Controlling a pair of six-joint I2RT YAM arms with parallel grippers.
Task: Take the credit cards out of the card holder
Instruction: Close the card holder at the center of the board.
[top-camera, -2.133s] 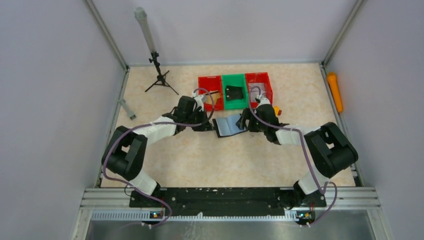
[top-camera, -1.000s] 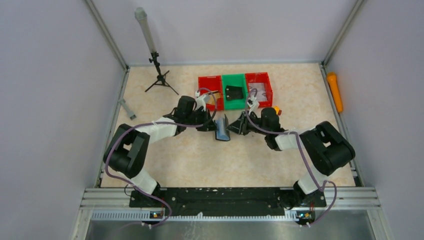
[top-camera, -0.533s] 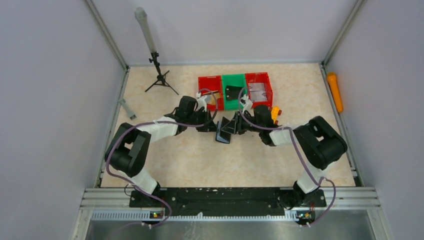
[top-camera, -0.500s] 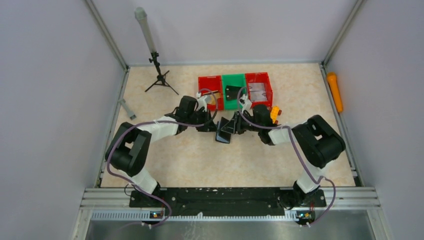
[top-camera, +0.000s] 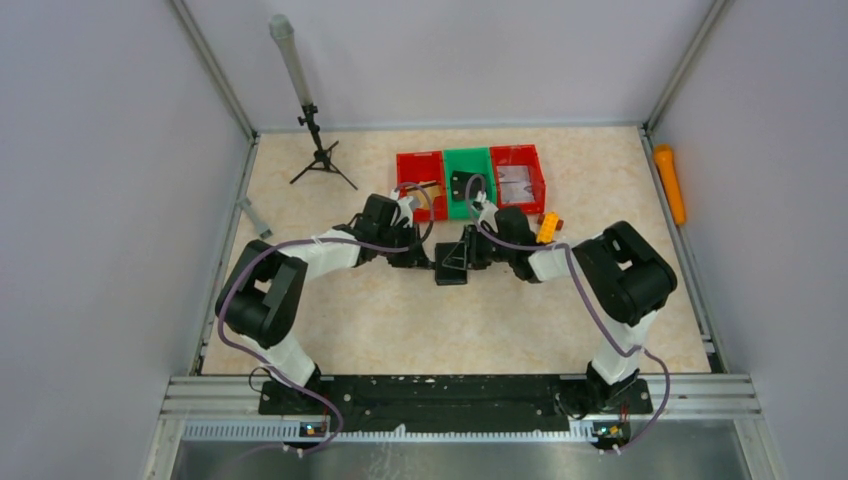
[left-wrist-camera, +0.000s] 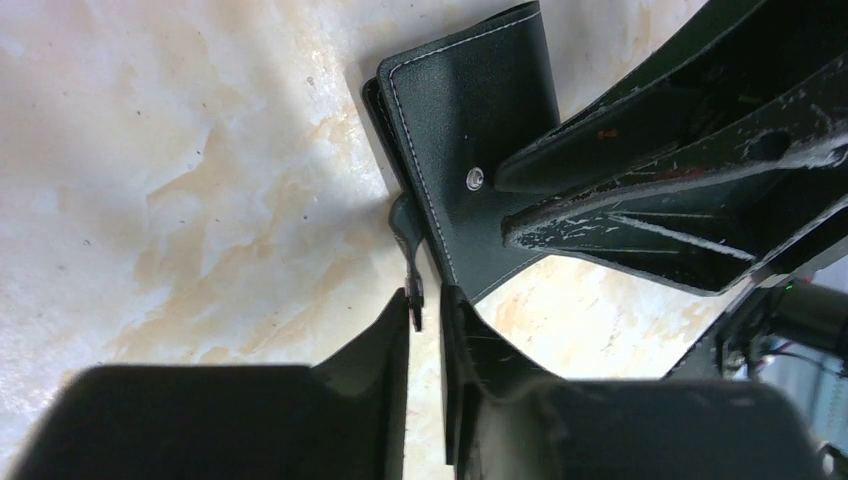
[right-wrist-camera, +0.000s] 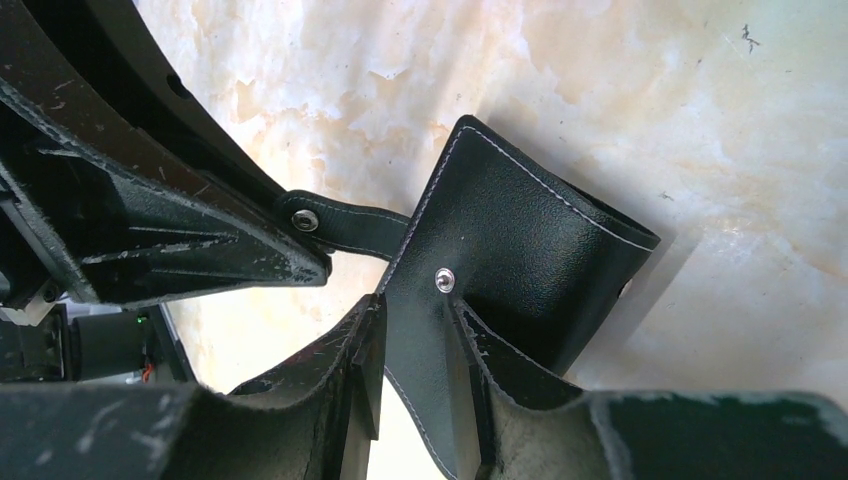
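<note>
left gripper (left-wrist-camera: 425, 310) jaws slightly open around the closing tab (left-wrist-camera: 412, 285), right gripper (right-wrist-camera: 415, 330) jaws part open over the card holder (right-wrist-camera: 510, 250); thin tab risks slipping free.

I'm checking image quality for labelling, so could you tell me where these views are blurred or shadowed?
Left wrist: its own fingers are soft and dark at the bottom edge, while the card holder has crisp stitching. Right wrist: the holder throws a soft shadow on the table. Top external: evenly lit and sharp, with the holder small.
</note>
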